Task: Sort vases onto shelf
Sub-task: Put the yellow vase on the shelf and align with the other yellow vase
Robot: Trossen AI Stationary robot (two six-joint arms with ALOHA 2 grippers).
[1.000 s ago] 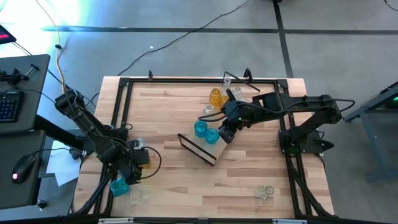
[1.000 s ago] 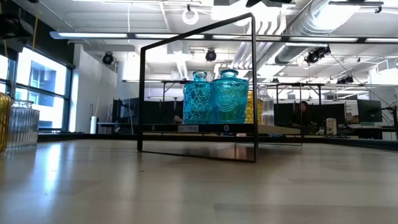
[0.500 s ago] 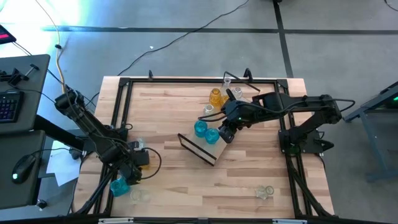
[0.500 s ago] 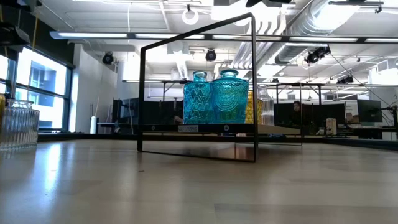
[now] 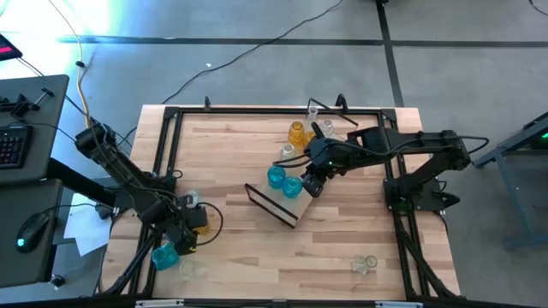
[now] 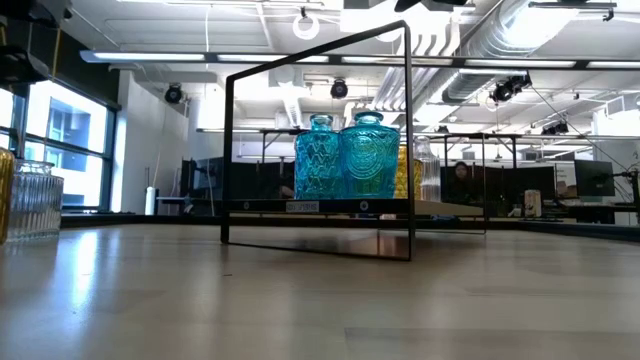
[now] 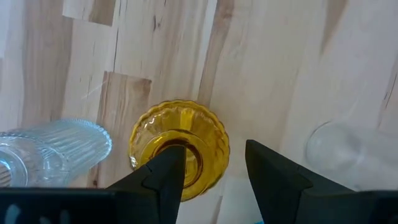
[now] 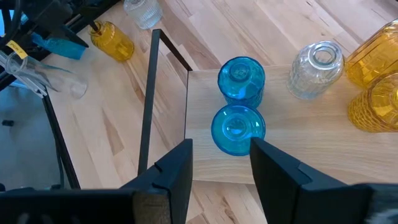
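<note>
Almost nothing has shifted over the last second: both arms sit where they were, and the only difference is at the left edge of the low view, where a sliver of amber glass slipped out of sight half a second ago and is back now. I see no vase on the move.

The right end effector (image 8: pixel 221 163) hangs just above the near end of the shelf (image 8: pixel 298 158), its fingers apart and empty. Directly ahead of them stand two blue vases (image 8: pixel 239 129) touching each other on the board, with a clear vase (image 8: pixel 316 68) and amber ones (image 8: pixel 376 102) further along it.

The left end effector (image 7: pixel 213 169) hovers over an amber vase (image 7: pixel 180 147) on the table (image 7: pixel 280 74), fingers apart, one over its mouth and the other clear of the vase, not gripping. A ribbed clear vase (image 7: pixel 53 149) lies just beside it and another clear one (image 7: pixel 348 144) is a little way off on the other side. That amber vase looks like the next to go.

From overhead, the left end effector hides much of the cluster beneath it, so I cannot count those vases. A blue vase (image 5: pixel 163 255) shows close by it, and two clear ones (image 5: pixel 365 263) sit well apart by the front edge. In the low view neither end effector appears, and the shelf's wire frame (image 6: pixel 318 150) crosses in front of the vases behind.
</note>
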